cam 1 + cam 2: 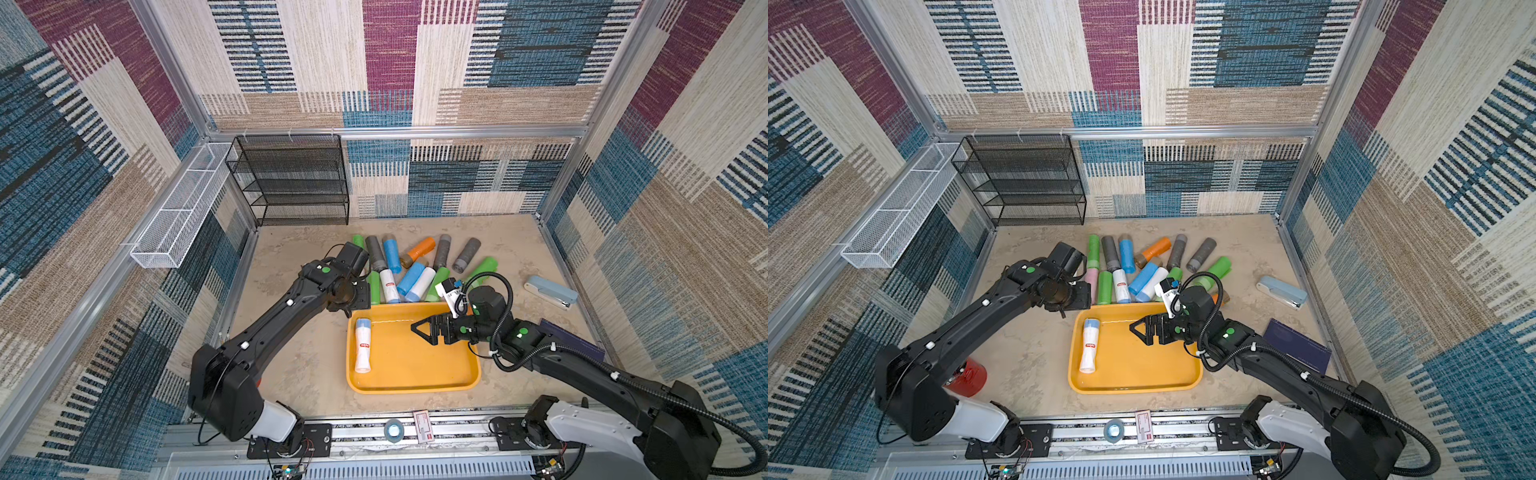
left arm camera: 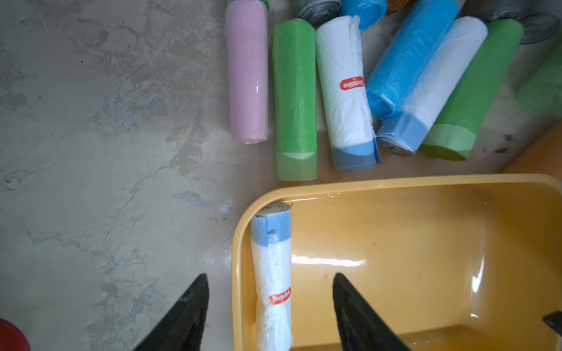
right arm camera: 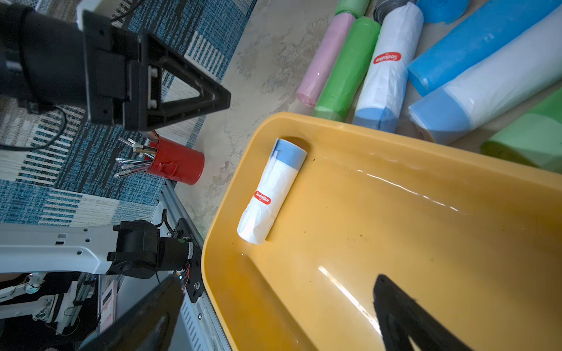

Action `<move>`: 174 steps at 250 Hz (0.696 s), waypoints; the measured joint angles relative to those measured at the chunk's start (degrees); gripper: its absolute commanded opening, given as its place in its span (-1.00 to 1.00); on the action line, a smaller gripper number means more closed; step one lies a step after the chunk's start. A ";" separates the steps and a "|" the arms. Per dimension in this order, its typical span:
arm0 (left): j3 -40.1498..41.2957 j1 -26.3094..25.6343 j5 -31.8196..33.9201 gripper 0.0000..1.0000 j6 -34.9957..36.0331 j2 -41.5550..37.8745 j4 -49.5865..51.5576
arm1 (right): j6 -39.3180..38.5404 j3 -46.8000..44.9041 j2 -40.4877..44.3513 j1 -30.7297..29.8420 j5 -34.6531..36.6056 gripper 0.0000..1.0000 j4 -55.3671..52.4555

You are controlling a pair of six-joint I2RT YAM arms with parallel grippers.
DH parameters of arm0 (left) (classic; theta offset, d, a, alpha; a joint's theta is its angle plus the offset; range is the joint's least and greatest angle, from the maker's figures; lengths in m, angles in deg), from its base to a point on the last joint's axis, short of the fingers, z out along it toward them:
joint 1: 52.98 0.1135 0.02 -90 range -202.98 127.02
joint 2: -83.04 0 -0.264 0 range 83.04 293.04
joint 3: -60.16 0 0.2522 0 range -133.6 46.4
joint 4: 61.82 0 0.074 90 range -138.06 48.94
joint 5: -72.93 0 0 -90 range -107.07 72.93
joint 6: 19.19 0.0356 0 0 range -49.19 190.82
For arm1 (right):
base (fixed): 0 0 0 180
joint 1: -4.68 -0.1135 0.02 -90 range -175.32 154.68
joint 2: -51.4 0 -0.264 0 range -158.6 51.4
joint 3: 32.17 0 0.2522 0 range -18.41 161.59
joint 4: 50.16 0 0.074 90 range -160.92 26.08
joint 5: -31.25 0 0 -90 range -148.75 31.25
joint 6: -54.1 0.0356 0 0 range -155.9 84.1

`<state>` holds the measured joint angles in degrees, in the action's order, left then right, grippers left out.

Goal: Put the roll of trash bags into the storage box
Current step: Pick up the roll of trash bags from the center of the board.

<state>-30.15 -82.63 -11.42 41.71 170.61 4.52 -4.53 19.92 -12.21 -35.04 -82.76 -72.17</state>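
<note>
A white roll of trash bags (image 1: 363, 345) (image 1: 1090, 345) with a blue end and a red label lies loose inside the yellow-orange storage box (image 1: 415, 390) (image 1: 1133, 390), along its left wall. My left gripper (image 1: 362, 297) (image 2: 270, 274) hangs open well above that corner of the box. Its fingers are spread wide of the roll (image 2: 272, 258) far beneath and hold nothing. My right gripper (image 1: 415, 328) (image 3: 279, 279) is open and empty over the box's back half (image 3: 395, 142), pointing toward the roll (image 3: 270, 191).
Several more rolls (image 1: 415, 266) in green, blue, white, grey, orange and pink lie just behind the box. A stapler (image 1: 550, 291) and a dark notebook (image 1: 573, 338) are at the right. A red pen cup (image 1: 967, 376) is front left. A black mesh rack (image 1: 295, 183) and a white wire basket (image 1: 178, 208) stand at the back left.
</note>
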 measured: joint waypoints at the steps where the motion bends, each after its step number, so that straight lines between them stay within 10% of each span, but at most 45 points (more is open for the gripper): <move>1: -0.13 0.09 0.00 0.30 0.09 0.24 -0.09 | 0.00 0.04 -0.07 0.00 0.00 0.99 0.02; 174: -16.70 9.20 -4.70 0.18 7.06 30.67 -4.96 | -3.19 2.86 -6.34 5.16 -2.27 0.99 2.05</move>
<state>-46.85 -73.43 -16.12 48.77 201.28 -0.44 -7.72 22.78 -18.55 -29.89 -85.03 -70.12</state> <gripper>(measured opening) 0.594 0.993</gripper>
